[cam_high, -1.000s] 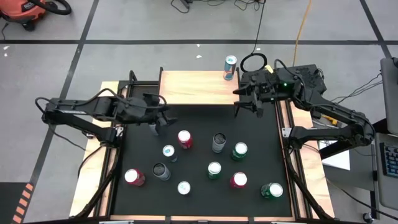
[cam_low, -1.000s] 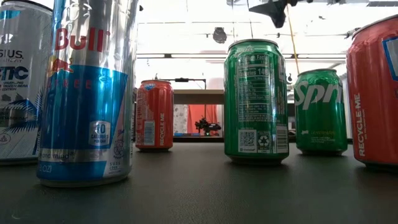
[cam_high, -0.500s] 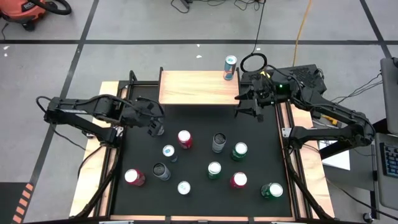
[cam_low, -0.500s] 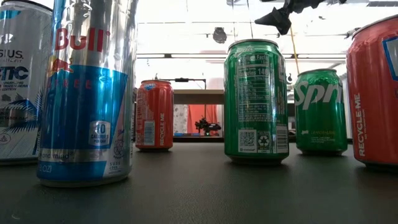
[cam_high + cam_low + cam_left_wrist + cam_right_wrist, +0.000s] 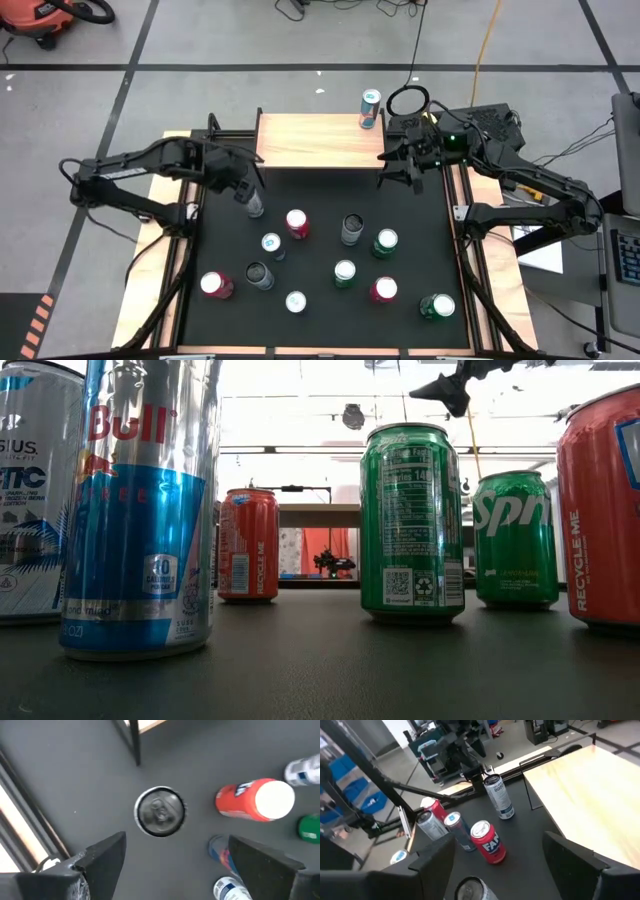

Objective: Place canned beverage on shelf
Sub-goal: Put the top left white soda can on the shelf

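The shelf [image 5: 315, 140] is a light-wood board on thin black legs at the table's far edge. One can [image 5: 370, 108] stands at its far right corner. A tall silver-topped can [image 5: 254, 206] stands upright on the black table beside the shelf's near left leg. My left gripper [image 5: 250, 192] hangs above this can [image 5: 160, 811], pointing steeply down and open, with a finger on either side and clear of it. My right gripper [image 5: 398, 172] hovers open in the air off the shelf's near right corner, holding nothing [image 5: 497, 842].
Several cans stand upright on the black table: a red one [image 5: 297, 222] and a blue-white one [image 5: 271, 244] nearest the left gripper, then grey [image 5: 351, 229], green [image 5: 386, 241] and others toward the near edge. The wooden frame rails [image 5: 178, 250] run along the table's sides.
My left gripper has tipped from nearly level to steeply downward over the tall silver-topped can, while its arm has swung toward the table's far edge. It has stayed open. My right gripper has tipped slightly without leaving its place. No can has moved.
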Robot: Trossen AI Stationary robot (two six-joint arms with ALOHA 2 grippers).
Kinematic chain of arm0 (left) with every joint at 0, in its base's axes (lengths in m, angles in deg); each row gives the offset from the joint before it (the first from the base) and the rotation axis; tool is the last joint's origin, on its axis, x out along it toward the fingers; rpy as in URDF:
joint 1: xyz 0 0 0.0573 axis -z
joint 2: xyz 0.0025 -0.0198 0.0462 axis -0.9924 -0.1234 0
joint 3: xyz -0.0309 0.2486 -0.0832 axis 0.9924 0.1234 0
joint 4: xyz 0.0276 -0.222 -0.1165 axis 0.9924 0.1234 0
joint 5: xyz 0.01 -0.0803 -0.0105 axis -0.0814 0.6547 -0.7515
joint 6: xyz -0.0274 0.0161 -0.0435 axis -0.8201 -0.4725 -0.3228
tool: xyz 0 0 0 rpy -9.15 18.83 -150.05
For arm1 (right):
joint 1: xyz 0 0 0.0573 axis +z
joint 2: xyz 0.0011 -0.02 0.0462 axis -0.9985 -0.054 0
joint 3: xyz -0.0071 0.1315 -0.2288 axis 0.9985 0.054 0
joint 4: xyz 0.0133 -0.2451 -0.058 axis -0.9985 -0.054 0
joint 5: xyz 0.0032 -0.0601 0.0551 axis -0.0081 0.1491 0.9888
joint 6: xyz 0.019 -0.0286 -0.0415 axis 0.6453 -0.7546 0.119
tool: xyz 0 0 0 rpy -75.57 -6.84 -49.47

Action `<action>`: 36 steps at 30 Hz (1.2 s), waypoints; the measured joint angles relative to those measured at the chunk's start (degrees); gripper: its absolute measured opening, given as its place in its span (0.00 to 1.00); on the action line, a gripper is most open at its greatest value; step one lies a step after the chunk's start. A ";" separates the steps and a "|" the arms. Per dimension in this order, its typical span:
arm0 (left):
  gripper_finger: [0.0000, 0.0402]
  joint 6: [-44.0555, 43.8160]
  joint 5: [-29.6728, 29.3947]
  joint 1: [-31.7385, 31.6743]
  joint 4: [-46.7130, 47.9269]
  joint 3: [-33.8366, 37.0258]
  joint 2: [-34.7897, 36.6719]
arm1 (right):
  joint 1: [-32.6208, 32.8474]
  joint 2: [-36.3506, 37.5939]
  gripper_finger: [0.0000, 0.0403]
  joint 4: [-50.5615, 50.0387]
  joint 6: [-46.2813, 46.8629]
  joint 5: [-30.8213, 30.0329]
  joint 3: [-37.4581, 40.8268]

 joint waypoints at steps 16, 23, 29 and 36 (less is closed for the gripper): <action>0.88 13.38 5.06 -6.40 -7.18 6.32 -5.88 | -0.01 -0.02 0.69 2.74 5.63 -6.34 0.00; 0.88 13.27 4.58 -6.40 -5.83 6.32 -10.88 | 0.00 -0.08 0.69 2.56 5.04 -8.53 0.00; 0.88 11.88 3.96 -6.40 -5.86 6.30 -13.11 | 0.01 -0.83 0.69 2.56 4.59 -9.08 0.00; 0.88 13.88 4.06 -6.66 -5.90 6.30 -15.14 | 0.01 -2.19 0.69 2.52 4.09 -8.96 0.00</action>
